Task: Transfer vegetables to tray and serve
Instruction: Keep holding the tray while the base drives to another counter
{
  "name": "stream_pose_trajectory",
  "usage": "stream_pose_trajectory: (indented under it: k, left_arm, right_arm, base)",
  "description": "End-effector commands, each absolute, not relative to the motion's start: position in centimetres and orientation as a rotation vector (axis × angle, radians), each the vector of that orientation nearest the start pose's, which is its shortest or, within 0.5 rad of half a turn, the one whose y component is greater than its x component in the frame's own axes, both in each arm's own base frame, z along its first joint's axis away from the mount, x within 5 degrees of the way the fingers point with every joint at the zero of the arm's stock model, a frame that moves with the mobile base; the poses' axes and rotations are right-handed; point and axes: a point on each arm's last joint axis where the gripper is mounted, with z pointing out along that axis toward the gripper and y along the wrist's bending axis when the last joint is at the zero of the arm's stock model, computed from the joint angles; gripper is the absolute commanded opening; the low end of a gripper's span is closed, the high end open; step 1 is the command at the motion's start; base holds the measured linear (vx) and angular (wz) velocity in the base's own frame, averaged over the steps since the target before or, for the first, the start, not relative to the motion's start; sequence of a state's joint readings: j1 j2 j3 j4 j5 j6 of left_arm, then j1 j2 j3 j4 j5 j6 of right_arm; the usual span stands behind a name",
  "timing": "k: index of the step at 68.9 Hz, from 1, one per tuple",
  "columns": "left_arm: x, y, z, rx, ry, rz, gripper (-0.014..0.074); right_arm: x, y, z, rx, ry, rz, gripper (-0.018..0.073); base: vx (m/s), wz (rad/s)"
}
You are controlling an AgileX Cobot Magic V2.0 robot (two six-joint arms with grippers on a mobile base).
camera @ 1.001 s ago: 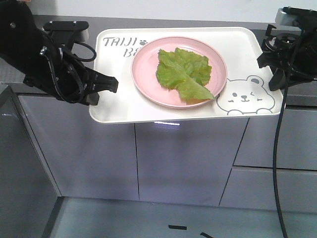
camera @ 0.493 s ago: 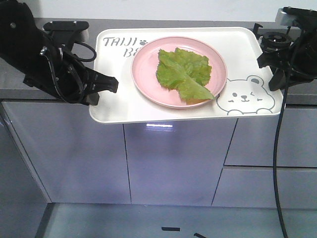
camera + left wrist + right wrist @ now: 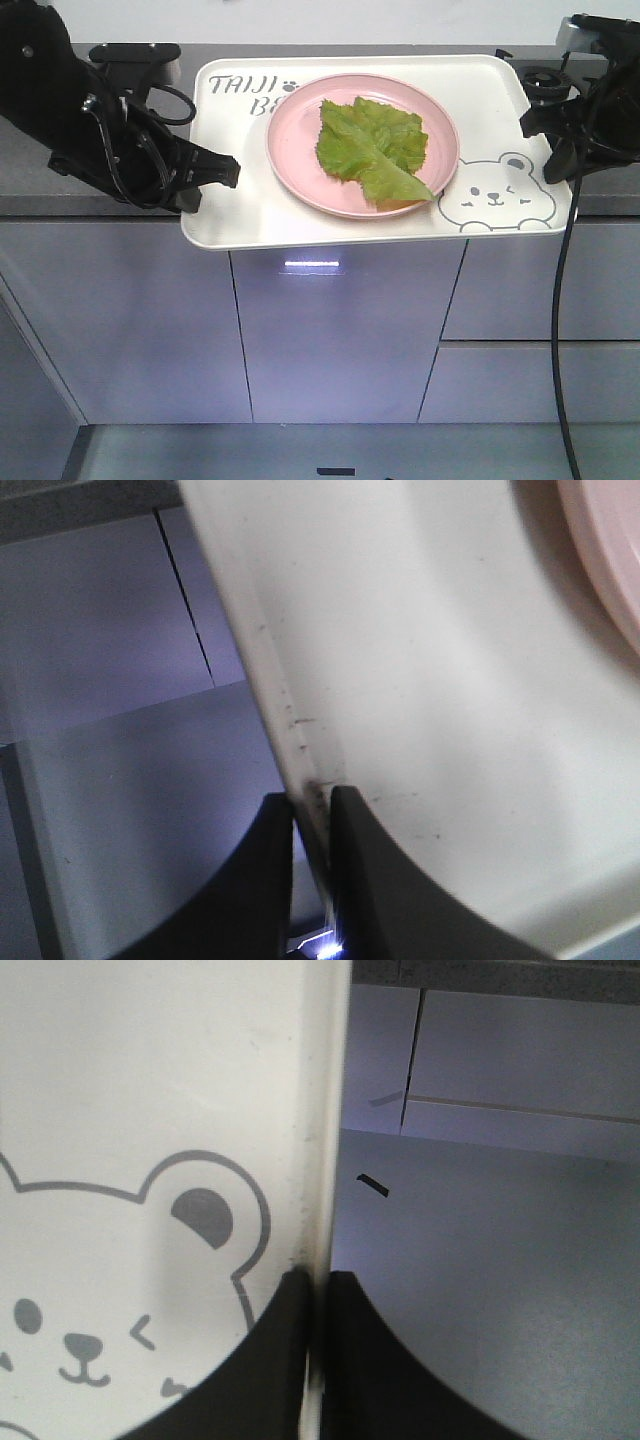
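The cream tray (image 3: 230,215) with "TAIJI" lettering and a winking bear drawing hangs level in the air in front of a grey counter. On it stands a round pink plate (image 3: 290,150) with the vegetables (image 3: 370,145), green lettuce leaves, lying flat. My left gripper (image 3: 222,172) is shut on the tray's left rim (image 3: 285,720), one finger on each side. The right gripper (image 3: 553,165) is shut on the tray's right rim (image 3: 322,1140), beside the bear's ear.
A grey counter (image 3: 60,175) runs behind and below the tray, with cabinet doors and drawers (image 3: 340,330) under it. A stove burner (image 3: 545,78) sits on the counter at the right. The floor (image 3: 300,455) shows dark marks.
The cabinets and counter have slid down and grown in the view, so the robot has moved toward the counter. The tray and both grips look unchanged.
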State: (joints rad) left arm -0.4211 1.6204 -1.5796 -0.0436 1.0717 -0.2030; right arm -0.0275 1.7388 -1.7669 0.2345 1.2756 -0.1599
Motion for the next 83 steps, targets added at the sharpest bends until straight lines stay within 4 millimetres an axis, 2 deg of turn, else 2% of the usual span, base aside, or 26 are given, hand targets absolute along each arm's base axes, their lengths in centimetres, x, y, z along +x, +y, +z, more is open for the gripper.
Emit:
stream_pose_trajectory:
  k: [1, 83]
  left_arm:
    - [30.80, -14.86, 38.90, 0.300, 2.463, -0.353, -0.0006]
    - [30.80, -14.86, 38.90, 0.300, 2.463, -0.353, -0.0006]
  right_arm:
    - [35.34, 1.45, 39.39, -0.176, 2.608, 0.305, -0.0006]
    - [35.34, 1.45, 39.39, -0.176, 2.608, 0.305, -0.0006]
  base:
    - [0.06, -0.01]
    - [0.11, 0.03]
